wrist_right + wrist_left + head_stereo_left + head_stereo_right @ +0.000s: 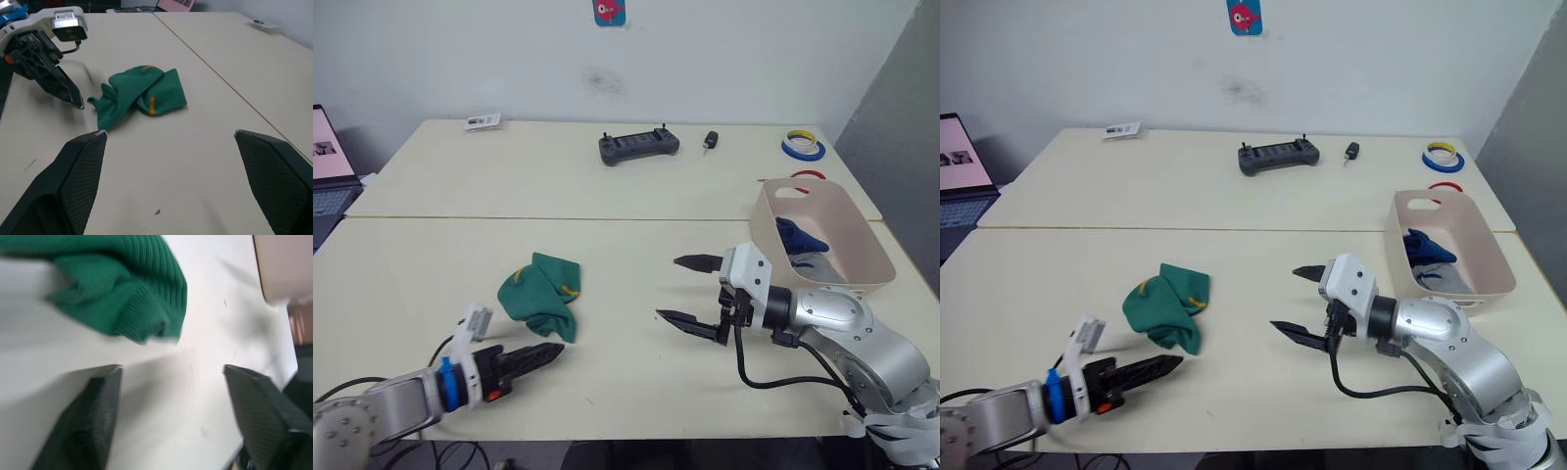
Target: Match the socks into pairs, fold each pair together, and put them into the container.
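Two green socks (540, 296) with yellow marks lie bunched together on the near table, left of centre. My left gripper (543, 354) is opening as it moves just above the table just in front of the green socks (122, 293), its tips pointing past their near edge. My right gripper (668, 288) hovers open over bare table to their right, facing the green socks (139, 93). The pale pink container (862, 230) stands at the right edge. Inside it lie a royal blue sock (798, 235) and a light grey sock (1445, 281).
On the far table lie a dark grey controller (638, 147), a black key fob (710, 141), tape rolls (802, 146), a red ring (808, 175) and a small card (482, 121). A laptop (328, 157) sits off the left edge. A seam joins the two tables.
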